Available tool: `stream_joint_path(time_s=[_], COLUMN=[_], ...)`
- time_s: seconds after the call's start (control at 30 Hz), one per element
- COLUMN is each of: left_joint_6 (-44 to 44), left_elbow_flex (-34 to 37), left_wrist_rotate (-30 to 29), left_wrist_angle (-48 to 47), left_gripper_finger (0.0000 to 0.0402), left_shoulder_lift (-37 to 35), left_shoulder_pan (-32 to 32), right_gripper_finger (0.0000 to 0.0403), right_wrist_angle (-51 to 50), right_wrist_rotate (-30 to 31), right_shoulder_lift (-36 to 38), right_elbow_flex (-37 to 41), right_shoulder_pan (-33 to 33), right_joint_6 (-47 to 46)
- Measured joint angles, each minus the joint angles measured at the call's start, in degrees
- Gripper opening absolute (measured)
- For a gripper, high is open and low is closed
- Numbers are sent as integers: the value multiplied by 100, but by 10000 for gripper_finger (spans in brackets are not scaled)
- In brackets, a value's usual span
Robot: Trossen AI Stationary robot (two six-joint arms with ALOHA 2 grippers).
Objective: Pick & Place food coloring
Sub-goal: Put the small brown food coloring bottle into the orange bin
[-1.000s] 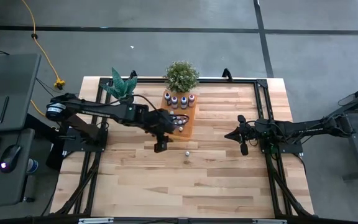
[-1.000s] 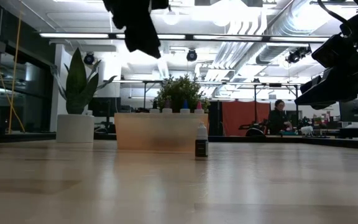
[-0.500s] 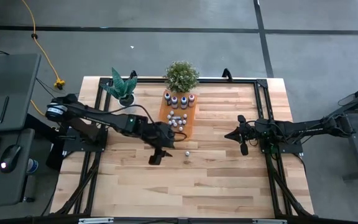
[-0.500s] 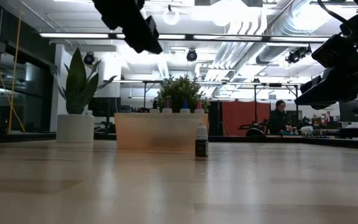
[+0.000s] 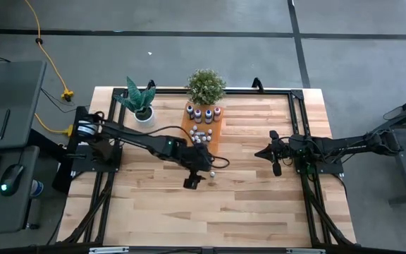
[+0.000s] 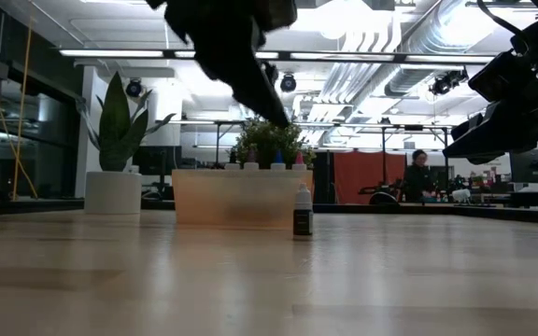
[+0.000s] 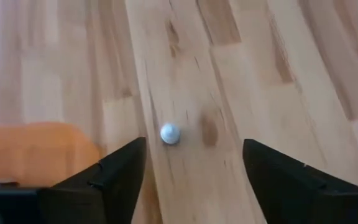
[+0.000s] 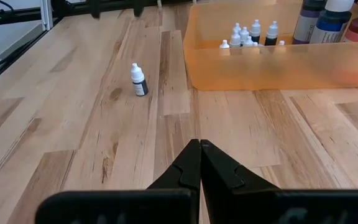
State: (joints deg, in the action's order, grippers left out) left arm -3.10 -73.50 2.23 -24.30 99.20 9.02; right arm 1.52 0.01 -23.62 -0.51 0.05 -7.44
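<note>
One small food coloring bottle (image 5: 212, 173) with a dark body and white cap stands upright on the wood, just off the near side of the orange tray (image 5: 215, 144). It also shows in the low view (image 6: 302, 211) and the right wrist view (image 8: 139, 79). Several tiny bottles (image 5: 200, 136) and a few larger bottles (image 5: 203, 113) stand in the tray. My left gripper (image 7: 194, 146) is open high over the table, tilted, still to the left of the lone bottle (image 7: 169, 133) and clear of it. My right gripper (image 8: 199, 148) is shut and waits at the table's right.
One potted plant stands behind the tray, another to the left of it. The left arm (image 5: 139, 137) reaches across the table's left half. The near half of the table (image 5: 210, 219) is bare wood. A person (image 6: 418, 173) shows far off in the room.
My left gripper has left the space over the tray. It moved toward the table's near edge, then right toward the lone bottle. In the low view it has come down lower. The bottle and the tray have stayed put.
</note>
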Motion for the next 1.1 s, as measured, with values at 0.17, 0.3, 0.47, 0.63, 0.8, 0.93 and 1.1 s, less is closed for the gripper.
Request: stream_joint_path(time_s=[0.17,0.3,0.47,0.63,0.8,0.93,1.1], left_joint_6=[-19,-22,-21,-14,-37,-41,-54], left_elbow_flex=[-3,12,22,9,21,7,7], left_wrist_rotate=[103,-89,-123,-154,-133,-128,38], left_wrist_angle=[312,553,748,836,873,942,1042], left_gripper_finger=[275,276,276,276,276,276,276], left_shoulder_lift=[364,626,890,988,1101,1206,1309], left_shoulder_pan=[-2,-3,-46,-125,-209,-243,-236], right_gripper_finger=[0,0,0,0,0,0,0], right_wrist_angle=[13,20,24,18,4,4,4], right_wrist_rotate=[2,2,4,4,0,0,0], right_shoulder_lift=[0,7,7,5,5,7,7], right_elbow_flex=[0,0,0,0,0,0,0], right_shoulder_pan=[-1,0,0,0,0,-2,-2], right_joint_6=[0,0,0,0,0,0,0])
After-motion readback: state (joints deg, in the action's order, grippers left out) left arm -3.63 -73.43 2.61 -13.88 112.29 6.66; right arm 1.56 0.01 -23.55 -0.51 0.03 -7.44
